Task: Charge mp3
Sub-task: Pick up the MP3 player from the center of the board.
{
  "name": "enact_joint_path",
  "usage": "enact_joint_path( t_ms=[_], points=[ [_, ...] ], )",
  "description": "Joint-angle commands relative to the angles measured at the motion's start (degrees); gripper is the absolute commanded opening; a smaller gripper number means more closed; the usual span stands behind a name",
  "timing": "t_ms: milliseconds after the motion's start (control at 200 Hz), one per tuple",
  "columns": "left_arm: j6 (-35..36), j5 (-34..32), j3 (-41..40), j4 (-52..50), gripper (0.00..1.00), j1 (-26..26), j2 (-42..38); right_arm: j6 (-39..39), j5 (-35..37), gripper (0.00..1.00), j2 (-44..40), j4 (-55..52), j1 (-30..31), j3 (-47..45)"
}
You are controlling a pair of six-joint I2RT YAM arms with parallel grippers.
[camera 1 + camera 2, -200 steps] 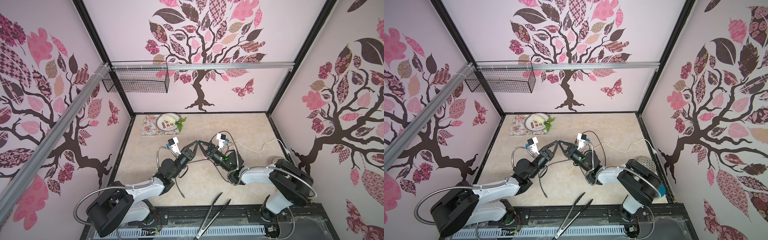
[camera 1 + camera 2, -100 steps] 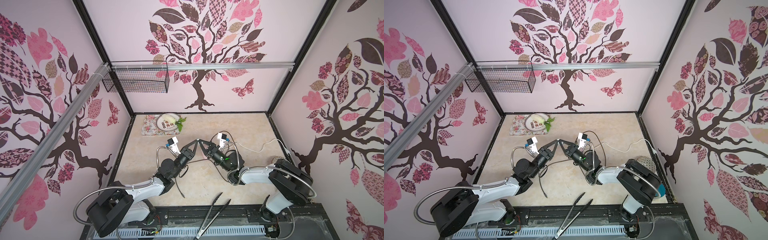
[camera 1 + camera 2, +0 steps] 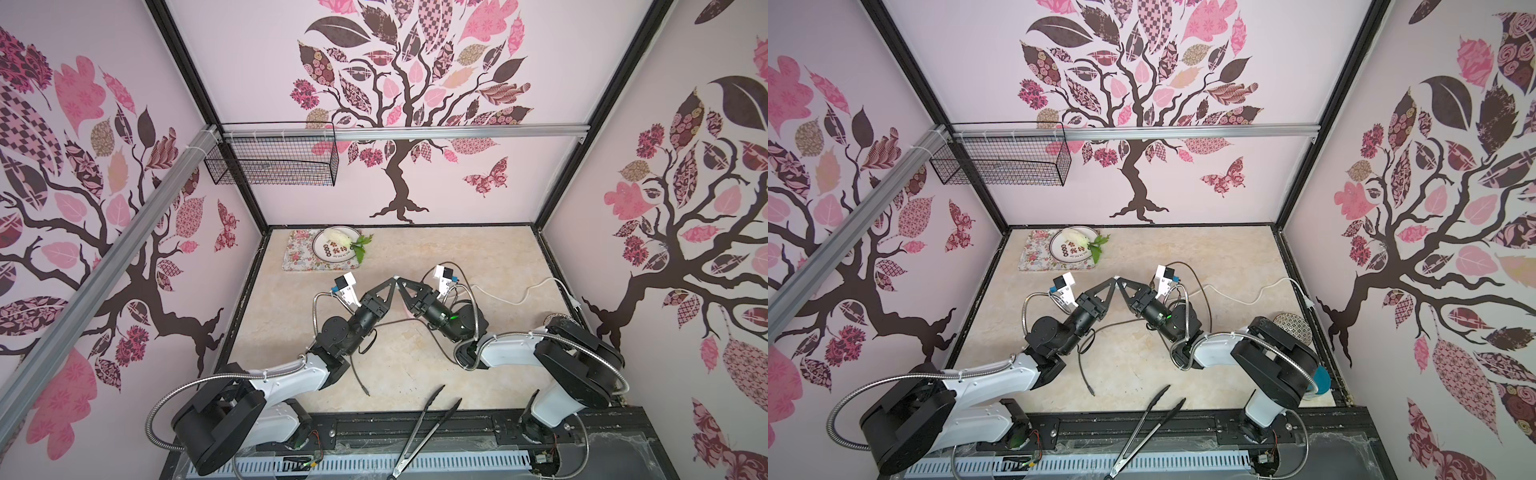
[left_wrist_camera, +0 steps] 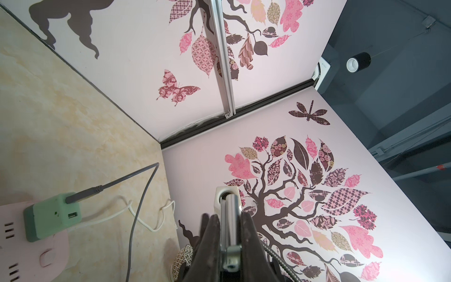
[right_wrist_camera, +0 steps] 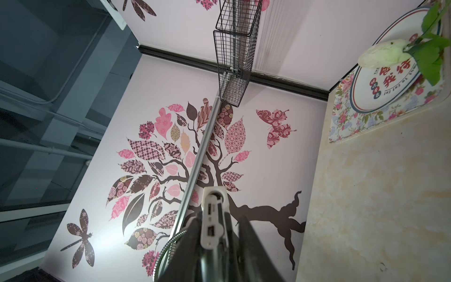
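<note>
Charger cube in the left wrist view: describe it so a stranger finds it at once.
On the marble table, find the flat pink power strip. The charger cube stands plugged into it. It is the only mint-green block, with a grey cable plugged into it.

Pale pink walls (image 3: 457, 195) printed with dark brown trees and pink, patterned leaves. Beige marbled table (image 3: 436, 249). Floral mat (image 3: 297, 253); white plate (image 3: 322, 246) rimmed in blue and red. Mint-green charger (image 4: 52, 216), pink power strip (image 4: 29, 263), grey cable (image 4: 122, 180). Black wire basket (image 3: 274, 166). Silver music player (image 4: 230, 219), white at one end.
</note>
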Motion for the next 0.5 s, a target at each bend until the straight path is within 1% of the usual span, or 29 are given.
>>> enact_joint_path(
  t_ms=[0, 65, 115, 170, 225, 245, 280, 315, 390, 440, 495],
  points=[
    [-1.94, 2.72, -2.55, -3.05, 0.09, 1.63, -5.03, -1.04, -2.27, 0.51, -3.65, -1.41, 0.16, -1.12],
    [-1.88, 4.15, -2.94, -9.47, 0.09, 2.46, -8.89, -1.26, -4.6, 0.56, -5.42, -3.39, -1.56, -1.78],
    [-1.62, 5.26, -2.63, -15.36, 0.09, 3.13, -11.94, -1.2, -7.39, 0.56, -6.52, -4.28, -3.3, -2.26],
    [-1.61, 8.05, -1.78, -22.51, 0.09, 4.36, -15.24, -0.93, -11.1, 0.56, -7.84, -5.85, -5.42, -2.41],
    [-1.26, 11.85, -0.22, -31.04, 0.09, 5.83, -18.37, -1.65, -16.15, 0.55, -9.43, -8.96, -7.82, -1.82],
    [-0.52, 13.02, 0.58, -33.93, 0.09, 6.06, -19.49, -2.32, -18.81, 0.55, -9.92, -10.76, -8.67, -1.05],
    [1.16, 14.48, 2.39, -41.91, 0.1, 6.28, -21.52, -4.06, -23.79, 0.55, -10.52, -13.68, -9.97, 0.61],
    [3.59, 15.51, 4.94, -50.27, 0.1, 6.29, -23.1, -6.32, -29.12, 0.54, -10.83, -17.75, -10.72, 3.21],
    [9.86, 18.9, 10.78, -65.31, 0.1, 6.54, -24.55, -14.27, -40.96, 0.53, -10.39, -34.18, -10.97, 10.74],
    [13.29, 22.22, 13.21, -68.75, 0.1, 6.65, -24.62, -19.6, -47.05, 0.53, -9.63, -42.94, -10.98, 14.68],
    [15.71, 26.3, 15.8, -70.97, 0.1, 7.1, -24.14, -22.76, -51.81, 0.54, -8.83, -47.08, -11.03, 16.39]
  ],
)
